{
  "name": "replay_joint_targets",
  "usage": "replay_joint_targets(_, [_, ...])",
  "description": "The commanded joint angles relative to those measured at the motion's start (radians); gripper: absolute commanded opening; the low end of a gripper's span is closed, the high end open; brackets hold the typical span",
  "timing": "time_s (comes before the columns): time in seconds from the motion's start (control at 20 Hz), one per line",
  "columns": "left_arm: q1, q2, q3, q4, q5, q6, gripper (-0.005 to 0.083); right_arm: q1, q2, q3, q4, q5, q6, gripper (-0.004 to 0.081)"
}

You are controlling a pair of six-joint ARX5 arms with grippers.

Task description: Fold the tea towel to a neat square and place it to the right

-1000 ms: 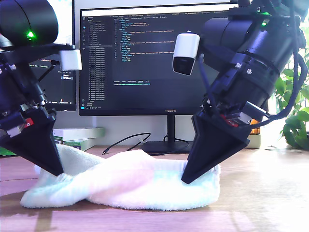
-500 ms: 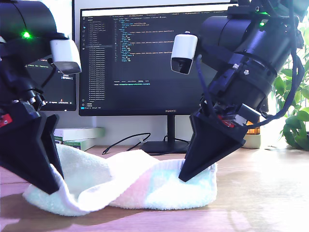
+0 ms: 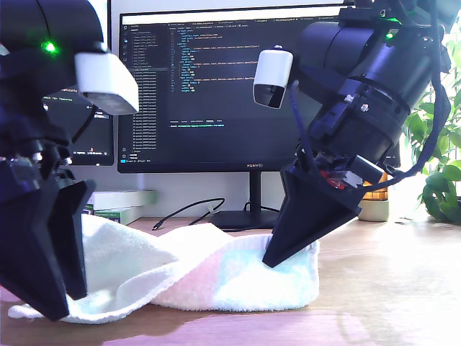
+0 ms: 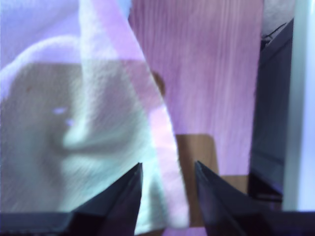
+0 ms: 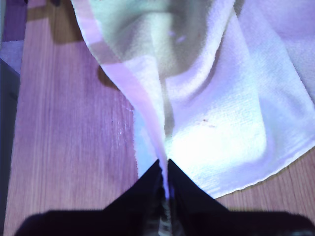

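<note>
My second pincer [image 5: 164, 164] is pressed tight on a raised ridge of the tea towel [image 5: 221, 98], pinching the pink-edged fold between its tips. In the exterior view it [image 3: 270, 261] bites the cloth toward the towel's right end. My first pincer [image 4: 167, 169] stands narrowly parted, with the towel's hem and bare wood showing in the gap; it holds nothing. In the exterior view it [image 3: 61, 306] is low at the towel's near left end.

The tea towel [image 3: 216, 277] lies rumpled on the tabletop [image 3: 389, 288] in front of the monitor [image 3: 216, 86], humped in the middle, not yet a square.

The risk, as I judge it, is a one-sided pull. If the tight pincer lifts or drags while the other has no grip, the cloth would swing, twist and fold crookedly. The thin pinch could also slip off the fluffy terry, dropping the ridge.

Count: one towel, two pincers, one gripping.
</note>
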Motion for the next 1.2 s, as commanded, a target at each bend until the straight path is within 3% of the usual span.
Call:
replay_joint_targets(0.0, [0.001,0.016,0.004,-0.006,-0.015,0.008,0.0289,0.005,0.009,-0.002,0.005,-0.003,0.006,-0.0013])
replay_joint_targets(0.35, [-0.066,0.017,0.004,-0.045,-0.071,-0.006,0.0289,0.005,0.009,-0.002,0.014,-0.003,0.026,-0.0013])
replay_joint_targets(0.65, [-0.172,0.017,0.004,-0.046,-0.246,-0.180,0.0286,0.005,0.009,-0.002,0.018,0.000,0.027,-0.0013])
replay_joint_targets(0.85, [-0.211,0.014,0.004,-0.056,-0.295,-0.234,0.0284,0.004,0.009,-0.002,0.018,0.000,0.029,-0.0013])
replay_joint_targets(1.15, [-0.229,-0.133,0.004,-0.121,-0.324,-0.274,0.0284,0.003,0.009,-0.002,0.018,0.000,0.029,-0.0013])
